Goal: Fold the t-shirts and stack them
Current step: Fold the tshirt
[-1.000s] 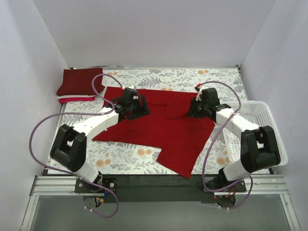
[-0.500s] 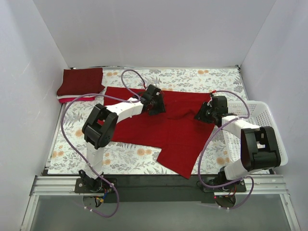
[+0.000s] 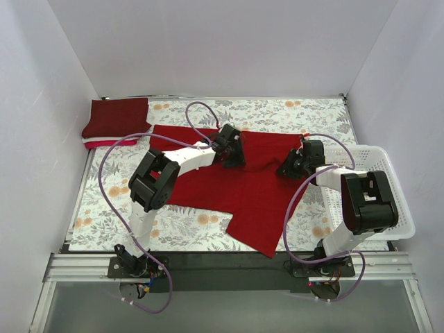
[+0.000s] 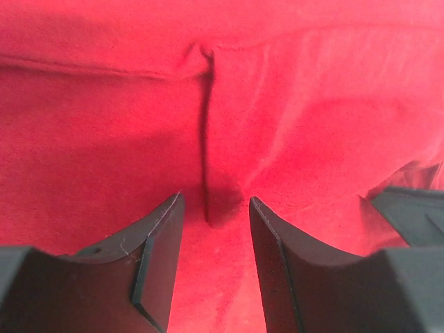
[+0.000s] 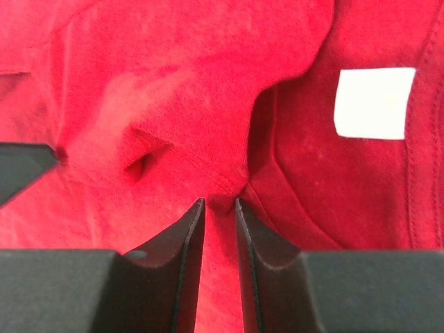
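— Where's the red t-shirt point(image 3: 243, 194)?
— Spread flat mid-way across the table point(image 3: 180, 225). The right arm lies over its right edge, and the white basket point(image 3: 388, 163) sits just beyond.
— And the pincers?
— The left gripper point(image 4: 214, 201) has its fingers spread over a raised crease. The right gripper point(image 5: 220, 202) is closing on a bunched edge of the shirt, near a white label point(image 5: 368, 103).
— Anything else?
— A folded maroon t-shirt point(image 3: 114, 116) tops a stack in the back-left corner, well apart

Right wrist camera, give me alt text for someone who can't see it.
The right gripper is closing on a raised fold of the bright red t-shirt, which fills the picture. A white label sits at upper right, inside the neckline.
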You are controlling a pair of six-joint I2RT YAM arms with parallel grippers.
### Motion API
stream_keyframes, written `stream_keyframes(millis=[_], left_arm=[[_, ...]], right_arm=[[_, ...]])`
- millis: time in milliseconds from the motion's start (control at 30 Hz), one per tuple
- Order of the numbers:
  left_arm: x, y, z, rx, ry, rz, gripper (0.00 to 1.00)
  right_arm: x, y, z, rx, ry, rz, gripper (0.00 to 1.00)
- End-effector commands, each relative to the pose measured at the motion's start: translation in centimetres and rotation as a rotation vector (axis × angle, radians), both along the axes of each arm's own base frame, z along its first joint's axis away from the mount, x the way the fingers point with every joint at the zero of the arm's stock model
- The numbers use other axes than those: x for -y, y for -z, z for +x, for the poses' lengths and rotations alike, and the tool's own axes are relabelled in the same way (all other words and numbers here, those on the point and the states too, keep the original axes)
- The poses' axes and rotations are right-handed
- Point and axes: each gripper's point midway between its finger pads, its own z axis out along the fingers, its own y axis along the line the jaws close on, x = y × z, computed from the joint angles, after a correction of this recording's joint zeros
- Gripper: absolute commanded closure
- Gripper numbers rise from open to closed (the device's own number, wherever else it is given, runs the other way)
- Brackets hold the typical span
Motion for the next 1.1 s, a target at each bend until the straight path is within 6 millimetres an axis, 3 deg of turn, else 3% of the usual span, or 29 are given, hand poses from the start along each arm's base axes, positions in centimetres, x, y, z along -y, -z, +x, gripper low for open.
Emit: stream_keyframes(millis=[0,133,267,433,733,1067], left_arm=[[1.3,-0.6,0.0,0.013,0.006,-0.018,0.59],[1.6,-0.1,-0.4,0.002,0.008,-0.017,0.59],[1.8,-0.2,-0.4,0.004,0.008,-0.017,0.63],[1.8,-0.3,-0.5,0.007,0.009,-0.016,0.70],[1.9,-1.1,-0.2,0.020,0.003,-0.021,0.99],[1.3,-2.9,0.0,0.031,-0.016,0.016,1.00]], right_arm=[[-0.1,0.5,0.3,0.008,0.011,0.025,0.70],[-0.1,0.7,0.3,0.007,0.012,0.024,0.73],[0.0,0.3,0.3,0.023,0.005,0.017,0.90],[0.1,-1.2,0.6,0.069,0.003,0.011,0.98],[0.2,-2.7,0.2,0.079,-0.039,-0.012,0.99],[0.6,-3.2,-1.4,0.007,-0.129,-0.061,0.99]])
